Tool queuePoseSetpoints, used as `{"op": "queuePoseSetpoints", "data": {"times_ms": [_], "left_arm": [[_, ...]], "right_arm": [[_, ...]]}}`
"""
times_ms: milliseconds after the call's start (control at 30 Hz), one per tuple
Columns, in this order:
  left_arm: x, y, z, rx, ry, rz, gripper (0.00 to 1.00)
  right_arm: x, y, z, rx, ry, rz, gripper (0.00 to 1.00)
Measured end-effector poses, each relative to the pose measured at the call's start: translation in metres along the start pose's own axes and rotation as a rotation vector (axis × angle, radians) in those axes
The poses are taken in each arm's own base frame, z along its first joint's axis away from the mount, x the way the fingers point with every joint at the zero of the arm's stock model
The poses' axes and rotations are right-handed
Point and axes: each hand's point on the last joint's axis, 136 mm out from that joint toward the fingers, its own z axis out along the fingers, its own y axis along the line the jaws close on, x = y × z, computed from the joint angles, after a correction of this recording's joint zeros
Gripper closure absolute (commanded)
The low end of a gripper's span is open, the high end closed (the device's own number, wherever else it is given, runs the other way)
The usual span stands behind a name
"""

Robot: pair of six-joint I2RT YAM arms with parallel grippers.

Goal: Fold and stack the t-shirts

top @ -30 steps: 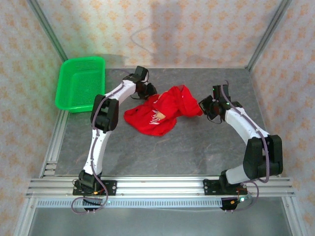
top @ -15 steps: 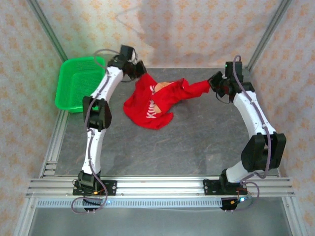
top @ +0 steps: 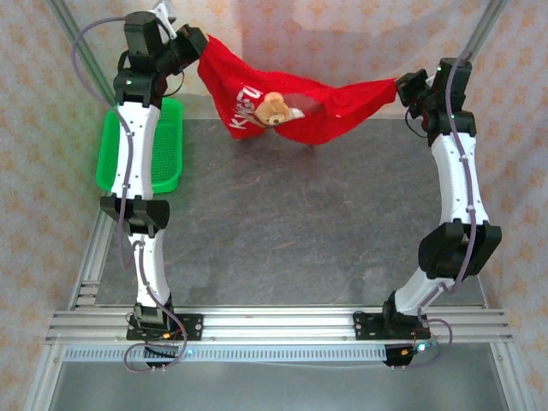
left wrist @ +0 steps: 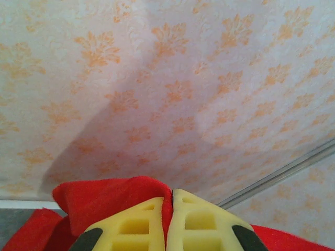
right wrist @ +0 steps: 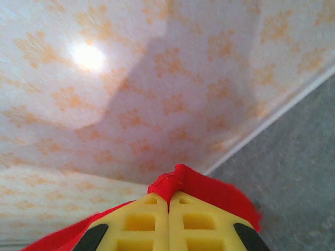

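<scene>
T-shirt (top: pixel 342 107), bright red, one item, hangs stretched between my two hands.

Left hand (top: pixel 190 41): clenched on one end of the cloth. In the left wrist view my yellow fingers (left wrist: pixel 136 225) are pressed together, with a fold of red fabric pinched in the seam and bunching up over the fingertip on the left of that view.

Right hand (top: pixel 401 88): clenched on the opposite end. In the right wrist view the fingers (right wrist: pixel 136 222) meet, and a small peak of red cloth stands up just past their tips.

Condition of the cloth: it runs as a sagging band from hand to hand. It is fuller and more crumpled toward my left hand and drawn narrow toward my right. The teddy bear print (top: pixel 272 109) faces upward, nearer my left hand than my right, with white lettering just beside it on the left-hand side.

Position over the desk (top: pixel 300 231): both hands are raised toward the far wall (left wrist: pixel 167 78). The shirt appears lifted off the surface. I cannot tell whether its lowest fold touches.

Other items: a green mesh basket (top: pixel 169 154) sits below my left hand, apart from the shirt. My left arm crosses over it in the overhead view.
</scene>
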Motion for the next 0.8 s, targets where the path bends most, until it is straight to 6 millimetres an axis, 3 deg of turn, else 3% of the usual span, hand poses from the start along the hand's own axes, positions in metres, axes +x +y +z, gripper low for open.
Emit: {"op": "queuePoseSetpoints", "data": {"times_ms": [67, 133, 267, 400, 533, 600, 667, 800], "left_arm": [[0.013, 0.006, -0.001, -0.021, 0.045, 0.012, 1.00], [0.040, 0.018, -0.004, -0.061, 0.125, -0.002, 1.00], [0.120, 0.051, -0.022, -0.155, 0.304, -0.054, 1.00], [0.218, 0.086, -0.051, -0.245, 0.480, -0.113, 1.00], [0.299, 0.115, -0.078, -0.332, 0.614, -0.145, 1.00], [0.337, 0.132, -0.096, -0.386, 0.664, -0.176, 0.95], [0.362, 0.149, -0.114, -0.448, 0.690, -0.207, 0.92], [0.397, 0.176, -0.146, -0.563, 0.716, -0.280, 0.64]], "right_arm": [[0.007, -0.014, -0.007, 0.010, 0.001, 0.006, 1.00], [0.022, -0.033, -0.016, 0.036, 0.020, 0.015, 1.00], [0.070, -0.083, -0.035, 0.109, 0.091, 0.037, 1.00], [0.128, -0.145, -0.056, 0.215, 0.177, 0.082, 1.00], [0.172, -0.195, -0.076, 0.325, 0.241, 0.123, 1.00], [0.189, -0.218, -0.091, 0.393, 0.250, 0.138, 1.00], [0.200, -0.238, -0.104, 0.459, 0.244, 0.153, 1.00], [0.220, -0.270, -0.123, 0.561, 0.237, 0.197, 0.98]]}}
